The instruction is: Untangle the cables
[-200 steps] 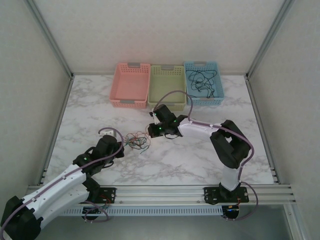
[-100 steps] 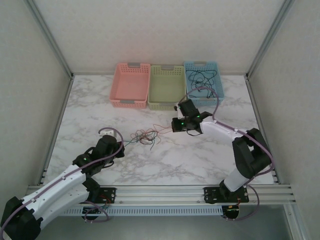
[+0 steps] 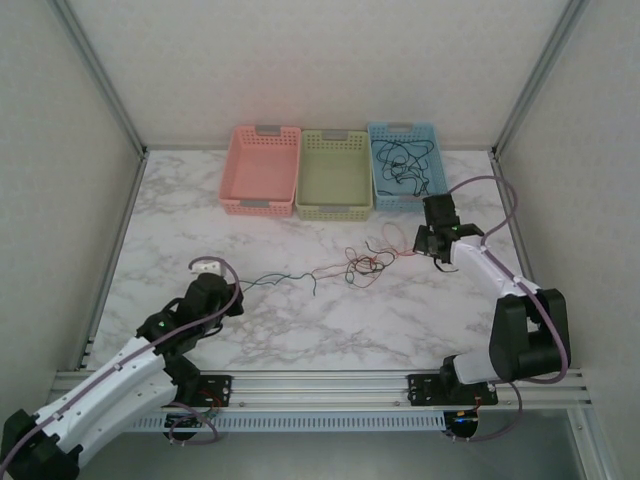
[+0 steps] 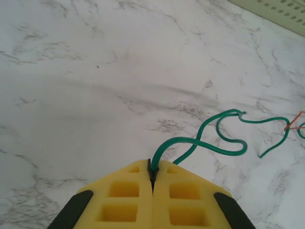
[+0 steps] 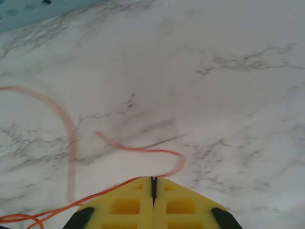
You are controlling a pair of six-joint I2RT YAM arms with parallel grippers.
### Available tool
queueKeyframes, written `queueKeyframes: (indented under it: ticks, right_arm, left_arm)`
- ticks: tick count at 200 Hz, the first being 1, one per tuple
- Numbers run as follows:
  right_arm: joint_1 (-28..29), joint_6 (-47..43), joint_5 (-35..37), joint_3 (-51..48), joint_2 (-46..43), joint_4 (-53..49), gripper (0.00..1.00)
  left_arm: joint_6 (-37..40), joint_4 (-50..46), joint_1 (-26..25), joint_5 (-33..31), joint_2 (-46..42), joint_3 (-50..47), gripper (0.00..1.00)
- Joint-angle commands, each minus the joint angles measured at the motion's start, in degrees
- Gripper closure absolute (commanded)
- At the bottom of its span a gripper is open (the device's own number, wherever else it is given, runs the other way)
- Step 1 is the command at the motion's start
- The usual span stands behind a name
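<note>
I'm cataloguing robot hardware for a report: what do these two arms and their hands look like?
The left arm and right arm have white link shells and black joints, each with a purple-grey hose looping alongside. The left hand and right hand have yellow fingers moulded with square recesses.

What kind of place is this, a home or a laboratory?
Probably a laboratory test cell: white panels enclose the marble-patterned table; left arm and right arm stand bolted to an aluminium rail.
</note>
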Motion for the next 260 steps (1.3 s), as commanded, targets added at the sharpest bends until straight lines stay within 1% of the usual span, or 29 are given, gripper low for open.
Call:
queueKeyframes:
  ticks: [1, 27, 52, 93, 139, 159, 167, 187, 208, 218, 236, 260]
  right_arm:
    - [-0.7, 1.6, 2.8, -1.6, -3.1, 1.5, 1.00]
    - [-0.7, 1.6, 0.3, -2.0, -2.9, 2.2, 1.00]
    - [-0.9, 1.3, 2.7, -2.3, -2.7, 1.5, 1.00]
    - [-1.6, 1.5, 5.1, -2.3, -3.0, 0.7, 1.00]
    - [-2.1, 1.7, 5.5, -2.5, -2.0, 1.0, 1.00]
    - [-2.1, 1.7, 5.4, -2.8, -1.8, 1.3, 1.00]
    - [-2.2, 1.8, 5.1, -3.1, -1.8, 1.6, 1.00]
    - [-2.2, 1.8, 4.9, -3.3, -1.5, 1.8, 1.00]
    - [-2.2, 1.6, 5.2, -3.5, -1.5, 1.8, 1.00]
    - [-2.2, 1.3, 5.8, -3.4, -1.6, 1.8, 1.00]
    - [-2.2, 1.2, 6.3, -3.4, -1.7, 1.6, 1.00]
    - [-2.2, 1.2, 6.1, -3.4, -1.3, 1.8, 1.00]
  left_arm:
    - [-0.5, -5.1, 0.4, -5.3, -3.7, 2.3, 1.00]
    - [-0.9, -6.0, 0.4, -5.5, -4.8, 2.5, 1.00]
    - [-1.4, -7.8, 0.4, -6.9, -6.0, 3.5, 1.00]
    - [-3.7, -13.6, 0.4, -15.2, -11.2, 6.8, 1.00]
    - [-7.0, -20.2, 0.4, -24.8, -16.2, 11.3, 1.00]
    - [-7.2, -21.3, 0.4, -27.3, -18.6, 12.4, 1.00]
    - [-6.7, -20.9, 0.4, -27.4, -19.0, 12.6, 1.00]
    - [-6.0, -20.5, 0.4, -27.0, -18.1, 13.6, 1.00]
    - [-5.8, -20.8, 0.4, -28.5, -17.2, 14.8, 1.00]
    - [-5.7, -21.2, 0.4, -30.0, -17.5, 15.3, 1.00]
    - [-7.4, -23.7, 0.4, -34.8, -18.6, 16.7, 1.00]
    - [-7.4, -24.2, 0.4, -37.5, -20.8, 17.8, 1.00]
